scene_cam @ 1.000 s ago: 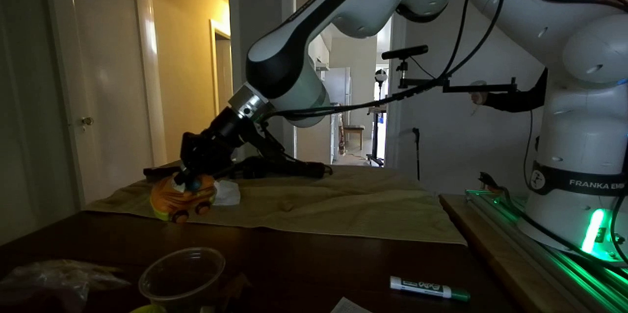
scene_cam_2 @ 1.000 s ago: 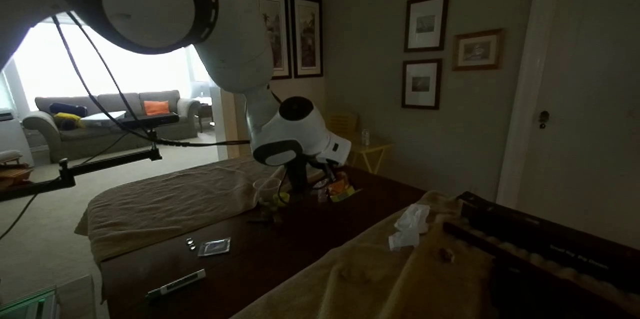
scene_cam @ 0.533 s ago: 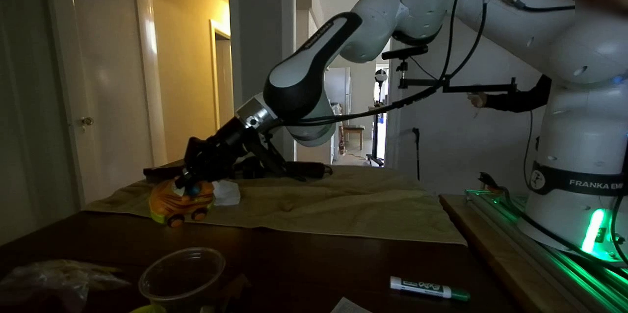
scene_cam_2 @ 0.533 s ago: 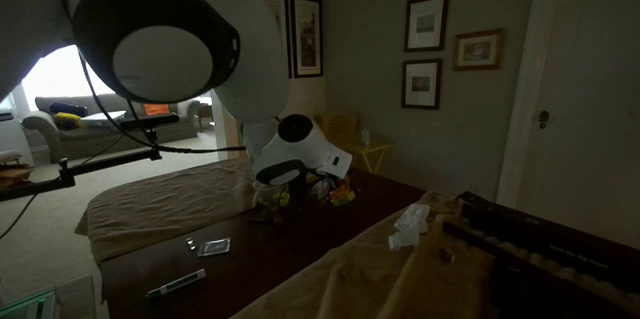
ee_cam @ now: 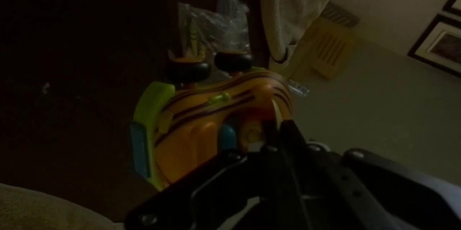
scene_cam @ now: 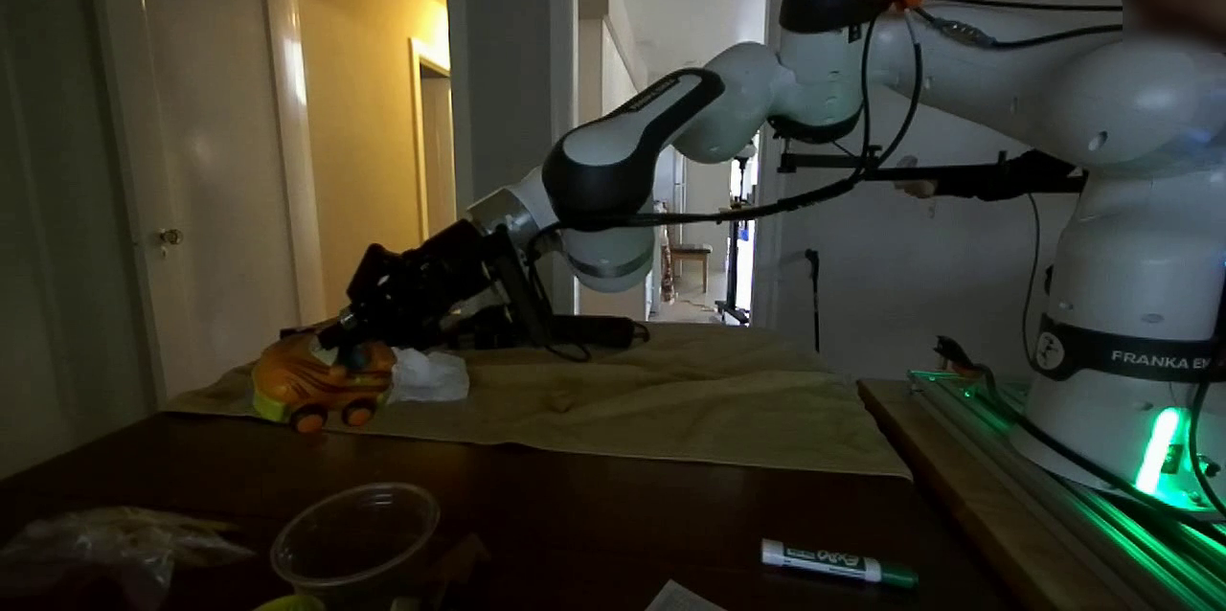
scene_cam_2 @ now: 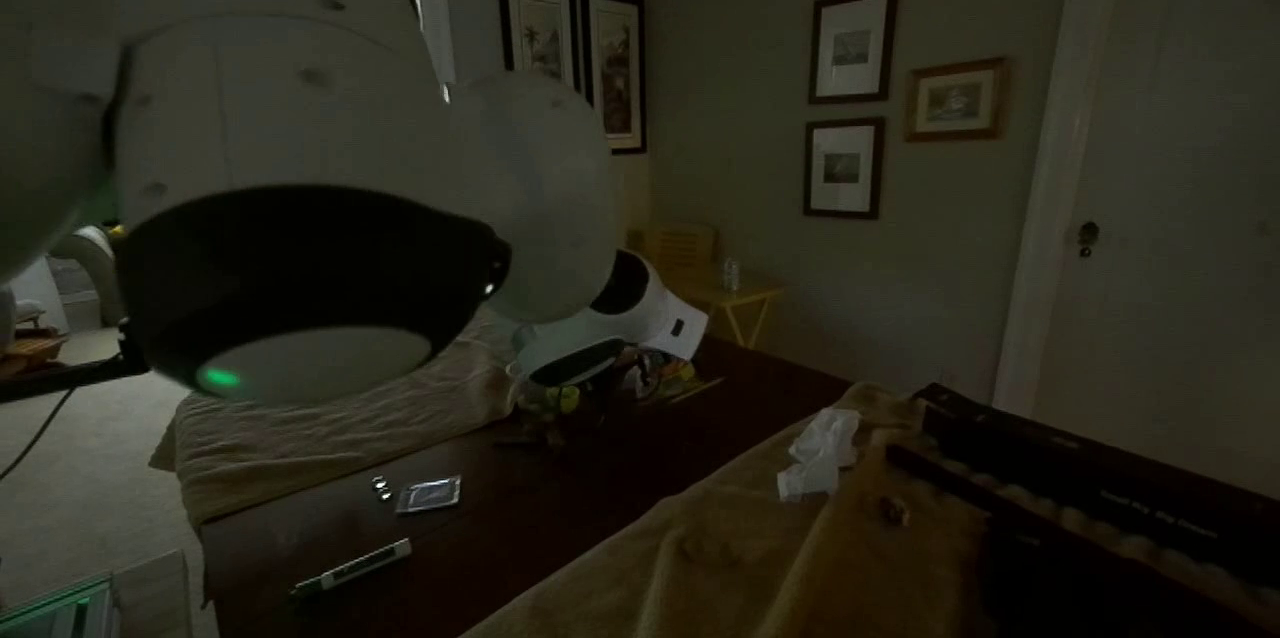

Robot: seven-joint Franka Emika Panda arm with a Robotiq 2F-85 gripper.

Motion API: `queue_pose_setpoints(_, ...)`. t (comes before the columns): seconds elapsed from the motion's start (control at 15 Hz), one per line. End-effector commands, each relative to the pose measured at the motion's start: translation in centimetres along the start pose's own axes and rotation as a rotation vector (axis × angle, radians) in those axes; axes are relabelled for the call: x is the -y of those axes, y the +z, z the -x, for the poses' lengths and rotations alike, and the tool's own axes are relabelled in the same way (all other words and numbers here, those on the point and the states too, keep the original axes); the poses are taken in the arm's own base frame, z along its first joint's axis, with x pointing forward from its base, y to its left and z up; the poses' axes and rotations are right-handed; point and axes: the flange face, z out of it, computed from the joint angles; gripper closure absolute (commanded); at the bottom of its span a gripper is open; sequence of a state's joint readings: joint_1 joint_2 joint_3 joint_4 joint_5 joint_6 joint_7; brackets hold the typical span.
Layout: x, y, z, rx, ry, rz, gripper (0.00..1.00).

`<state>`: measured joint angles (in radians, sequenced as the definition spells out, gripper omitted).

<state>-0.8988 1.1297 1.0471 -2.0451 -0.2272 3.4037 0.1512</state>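
Note:
An orange toy car (ee_cam: 201, 122) with dark stripes, a lime-green bumper and black wheels hangs from my gripper (ee_cam: 278, 129). The jaws are pinched shut on its thin pale windshield (ee_cam: 276, 111). Inside the cabin a blue seat (ee_cam: 227, 137) shows. In an exterior view the toy car (scene_cam: 324, 386) is seen side-on at the far left of the table, below the gripper (scene_cam: 335, 333). Whether its wheels touch the surface, I cannot tell. The arm covers most of the toy car (scene_cam_2: 682, 374) in another exterior view.
On the dark table (scene_cam: 613, 506) are a clear cup (scene_cam: 354, 544), a plastic bag (scene_cam: 124, 539), a green-capped marker (scene_cam: 838, 563) and a small packet (scene_cam_2: 430, 494). A tan cloth (scene_cam_2: 690, 558) bears a white tissue (scene_cam_2: 820, 453) and a long black box (scene_cam_2: 1090, 488).
The arm has sunk and stretched outward, its elbow now much lower. The toy car has shifted left in an exterior view, uncovering more of the tissue, and the grip on it stays shut.

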Motion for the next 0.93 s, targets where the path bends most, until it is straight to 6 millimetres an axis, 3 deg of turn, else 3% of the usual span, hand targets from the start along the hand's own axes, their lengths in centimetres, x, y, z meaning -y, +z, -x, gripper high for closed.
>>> queue_pose_setpoints(0.0,1.0,-1.4,-1.5,0.138,0.018,-0.126,0.98)
queue_pose_setpoints(0.53,-0.9,-2.9,-2.5,0.513,0.165,-0.120,0.98)
queue_pose_setpoints(0.87,-0.1,-4.3,-4.3,0.614,0.229,-0.022,0.98)
